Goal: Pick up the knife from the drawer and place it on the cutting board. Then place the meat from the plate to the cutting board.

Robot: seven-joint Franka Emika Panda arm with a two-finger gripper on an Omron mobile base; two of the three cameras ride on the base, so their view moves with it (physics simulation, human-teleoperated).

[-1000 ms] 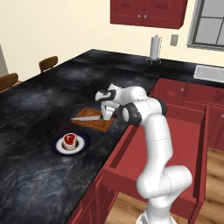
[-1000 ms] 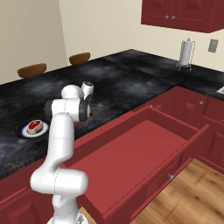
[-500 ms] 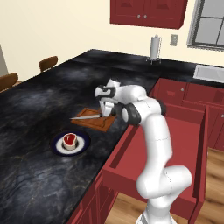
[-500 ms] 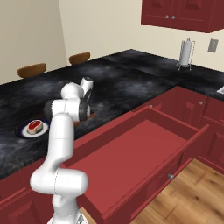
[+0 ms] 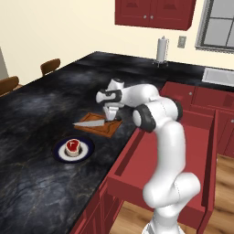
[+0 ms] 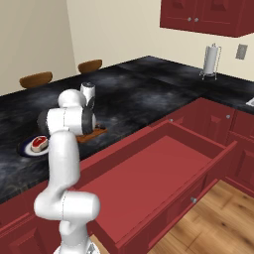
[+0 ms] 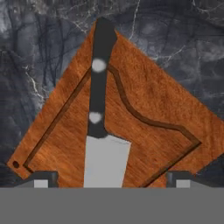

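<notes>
Left base view, left to right: the meat (image 5: pixel 72 146) is seen on the plate (image 5: pixel 87 151); the knife (image 5: pixel 89 123) is laid flat on the cutting board (image 5: pixel 106 128), its blade tip projecting past the board's left edge; the gripper (image 5: pixel 109 118) is poised above the handle, jaws spread wide, nothing held. The drawer (image 5: pixel 137 157) is pulled out at right.

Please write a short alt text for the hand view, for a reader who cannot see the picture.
A chef's knife lies flat on a brown wooden cutting board, its black handle pointing to the top of the picture and its silver-grey blade to the bottom. The open gripper hovers above the blade, one fingertip on each side. Around the grooved board is a dark marbled counter.
</notes>
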